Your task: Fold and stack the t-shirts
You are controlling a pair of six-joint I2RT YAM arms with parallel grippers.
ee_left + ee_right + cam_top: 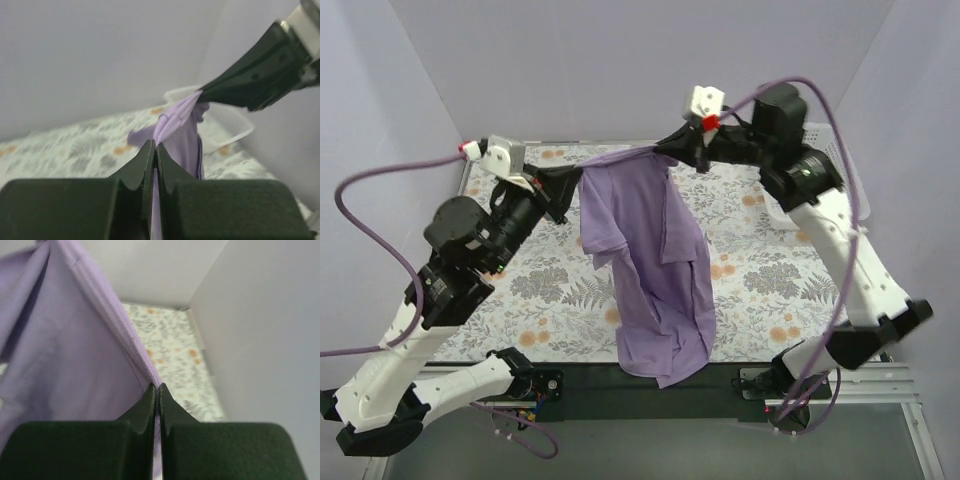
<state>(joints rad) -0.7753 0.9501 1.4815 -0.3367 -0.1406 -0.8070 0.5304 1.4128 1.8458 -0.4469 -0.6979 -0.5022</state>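
The lavender-purple t-shirt (655,265) hangs in the air between my two grippers, its lower end draped down over the table's near edge. My left gripper (572,183) is shut on the shirt's top edge at the left; the cloth (177,127) runs from between its jaws. My right gripper (672,152) is shut on the top edge at the right; a hemmed edge of the shirt (107,310) leads into its closed jaws. The right gripper's fingers (250,80) also show in the left wrist view, pinching the cloth.
The table has a floral-patterned cloth (770,270). A white plastic basket (825,145) stands at the back right behind the right arm; it also shows in the left wrist view (225,122). Grey walls enclose the back and sides.
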